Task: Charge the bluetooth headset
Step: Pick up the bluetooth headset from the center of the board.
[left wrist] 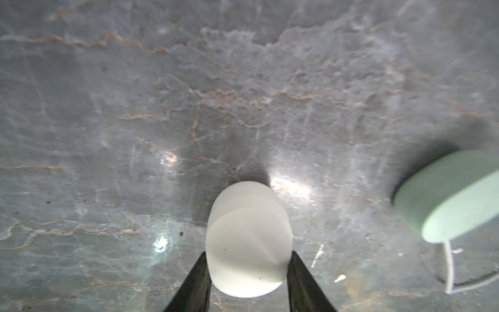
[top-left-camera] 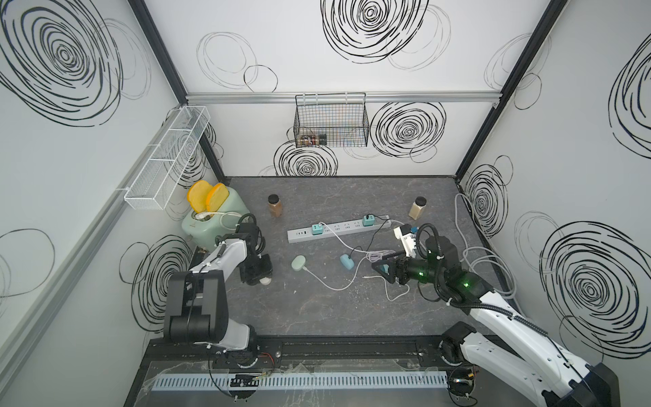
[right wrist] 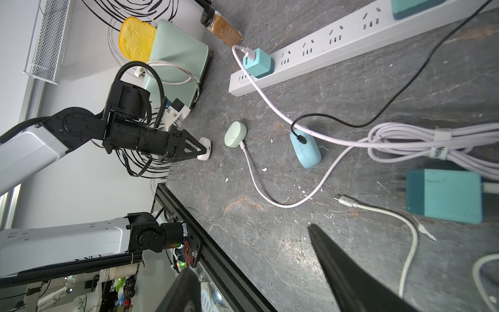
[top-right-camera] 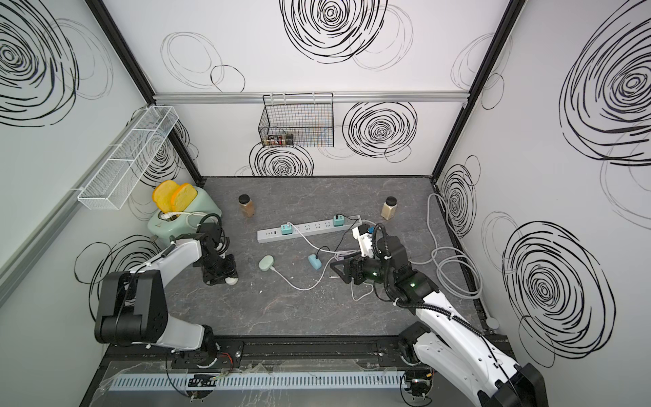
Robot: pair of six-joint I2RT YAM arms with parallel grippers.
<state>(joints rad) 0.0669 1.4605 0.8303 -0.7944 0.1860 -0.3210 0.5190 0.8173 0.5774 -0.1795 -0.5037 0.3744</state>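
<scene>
Near the left arm's side of the grey table (top-left-camera: 317,317), the white earbud case (left wrist: 248,243) stands on the surface between the fingers of the left gripper (left wrist: 249,254); the left wrist view shows both fingers lying against its sides, the jaws narrowed onto it; just beside it lies a green case (top-left-camera: 298,262) with a white cable plugged in; further towards the middle a blue case (top-left-camera: 347,261) carries a black cable; both leads run to chargers on the power strip (top-left-camera: 338,229); the right gripper (right wrist: 249,248) hangs low over the table with its jaws spread wide and nothing between them; near it lie a loose cable plug (right wrist: 344,200) and a teal charger (right wrist: 445,195).
</scene>
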